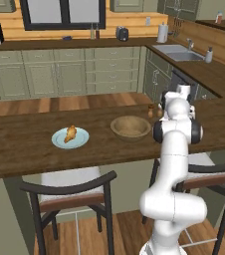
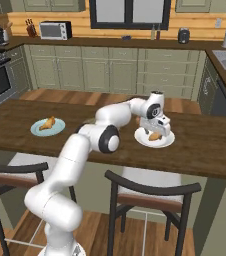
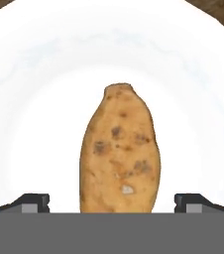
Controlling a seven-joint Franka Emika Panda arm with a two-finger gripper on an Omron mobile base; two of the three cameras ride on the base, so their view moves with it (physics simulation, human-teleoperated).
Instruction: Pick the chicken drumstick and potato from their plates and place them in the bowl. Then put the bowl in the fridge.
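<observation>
The potato (image 3: 119,154) lies on a pale plate (image 3: 34,99) and stands between my two fingertips (image 3: 33,202), which are spread wide on either side of it. My gripper (image 2: 154,131) is open and hangs low over this plate (image 2: 168,142) and its potato (image 2: 156,136), towards the right of the wooden island counter. The chicken drumstick (image 1: 70,133) rests on a second pale blue plate (image 1: 82,141) further left. Between the two plates sits the wooden bowl (image 1: 130,127), with nothing in it. The fridge is out of view.
Two small shakers (image 1: 154,111) stand just behind the bowl. Two dark chairs (image 1: 69,191) are tucked under the island's near edge (image 1: 59,167). Cabinets, a sink (image 1: 176,51) and a microwave (image 2: 55,30) line the far counters.
</observation>
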